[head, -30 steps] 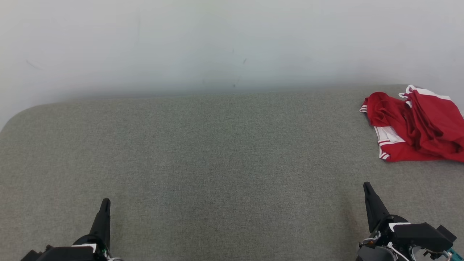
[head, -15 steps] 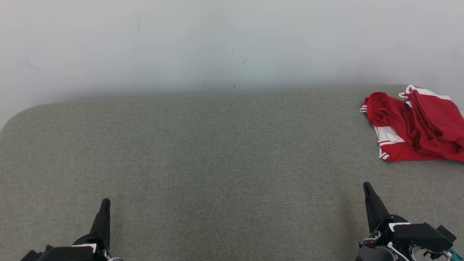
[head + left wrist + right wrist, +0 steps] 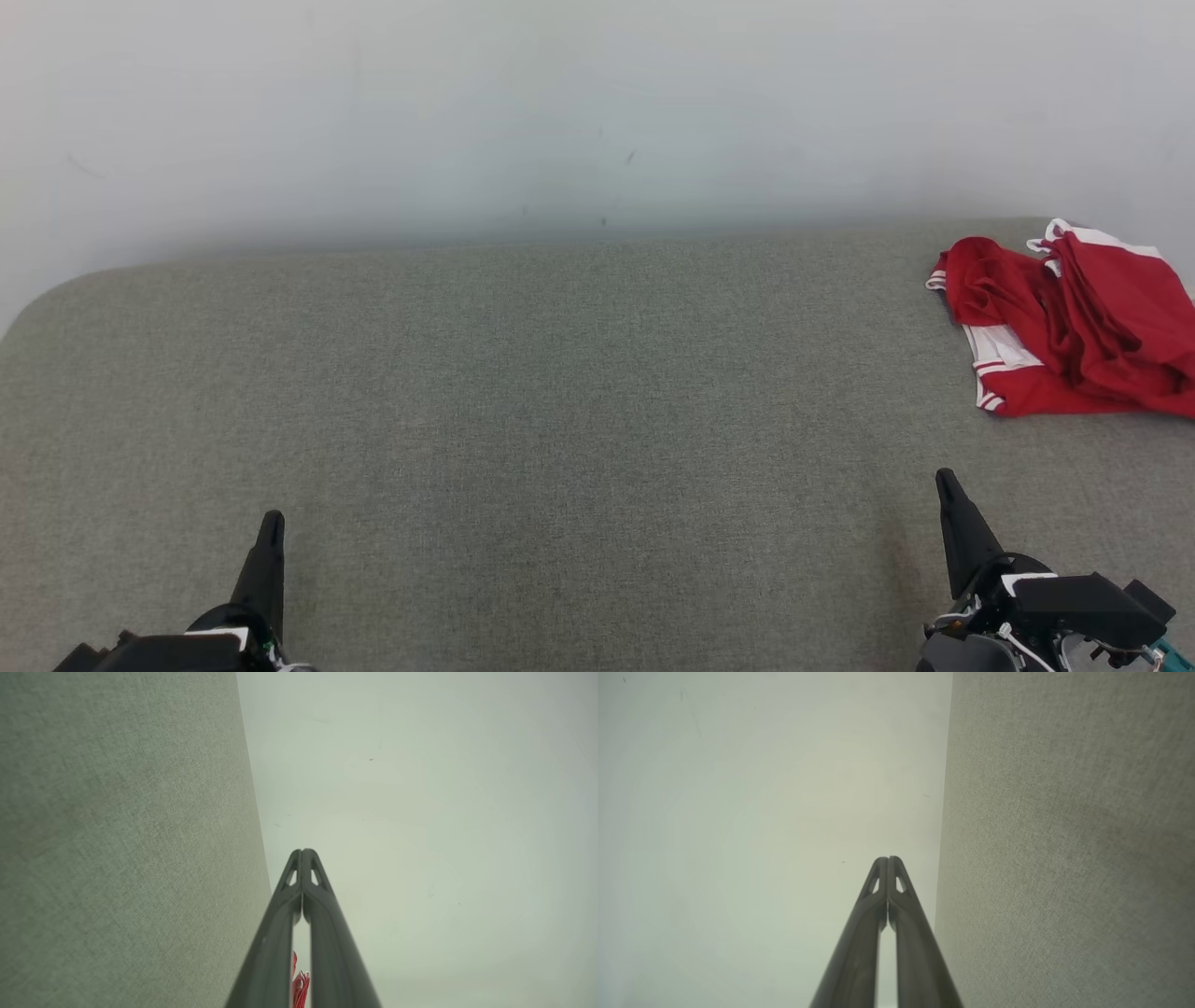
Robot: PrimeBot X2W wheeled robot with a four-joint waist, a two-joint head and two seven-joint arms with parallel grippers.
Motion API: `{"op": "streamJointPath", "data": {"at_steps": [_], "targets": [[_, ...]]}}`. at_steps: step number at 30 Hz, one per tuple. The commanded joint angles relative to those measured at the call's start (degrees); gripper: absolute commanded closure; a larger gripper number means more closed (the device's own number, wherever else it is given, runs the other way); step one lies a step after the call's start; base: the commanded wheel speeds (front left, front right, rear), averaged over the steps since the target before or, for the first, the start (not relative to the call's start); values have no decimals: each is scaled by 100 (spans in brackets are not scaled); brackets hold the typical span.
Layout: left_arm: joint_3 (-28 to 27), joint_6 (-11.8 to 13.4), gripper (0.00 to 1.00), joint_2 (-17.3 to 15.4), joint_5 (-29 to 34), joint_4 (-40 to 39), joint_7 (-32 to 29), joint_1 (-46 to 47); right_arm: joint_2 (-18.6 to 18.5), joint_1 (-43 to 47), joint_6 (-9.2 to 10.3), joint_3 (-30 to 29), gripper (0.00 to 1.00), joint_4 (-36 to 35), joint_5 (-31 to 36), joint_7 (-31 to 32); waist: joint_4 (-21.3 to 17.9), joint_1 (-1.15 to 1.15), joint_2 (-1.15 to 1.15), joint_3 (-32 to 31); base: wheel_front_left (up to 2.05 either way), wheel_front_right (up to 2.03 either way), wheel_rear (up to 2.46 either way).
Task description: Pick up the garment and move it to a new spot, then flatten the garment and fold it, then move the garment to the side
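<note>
kim: Grey woven-fabric tabletop [image 3: 560, 420] against a pale plain wall [image 3: 560, 112]. Where's the piece?

raj: Red cloth garment with white striped trim [image 3: 1064, 322] lies at the far right corner of the tabletop, close to the wall, and runs past the right side of the head view. It's bunched and creased, with layers lapped over each other. Not flat, not a clean fold.

kim: Arms?

raj: Left gripper [image 3: 272, 519] is at the near edge, left side. Right gripper [image 3: 945, 478] is at the near edge, right side. Both are pinched closed, tips meeting, nothing between them. The left wrist view catches the garment [image 3: 300, 989] as a red sliver through the gap lower down the fingers.

kim: Why parked like that?

raj: My read: closed fingers can't snag cloth, and both sit well apart from the garment. The middle of the tabletop is bare fabric, which suits spreading and folding.

kim: Stage?

raj: Can't pin it. It fits a heap waiting for pickup, or one set down at its new spot and waiting to be flattened. Either way, the right gripper is the nearer one.
</note>
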State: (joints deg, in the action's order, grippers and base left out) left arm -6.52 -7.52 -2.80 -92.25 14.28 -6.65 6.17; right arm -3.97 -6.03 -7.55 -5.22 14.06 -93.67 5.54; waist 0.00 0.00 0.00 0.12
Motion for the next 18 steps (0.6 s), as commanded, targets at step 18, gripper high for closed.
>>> {"op": "streamJointPath", "data": {"at_steps": [18], "targets": [[-18, -6, 100, -15, -27, -17, -2, 53, 38, -52, 12, -34, 100, 3, 55, 33, 0, 0, 0, 0, 0, 0, 0]]}}
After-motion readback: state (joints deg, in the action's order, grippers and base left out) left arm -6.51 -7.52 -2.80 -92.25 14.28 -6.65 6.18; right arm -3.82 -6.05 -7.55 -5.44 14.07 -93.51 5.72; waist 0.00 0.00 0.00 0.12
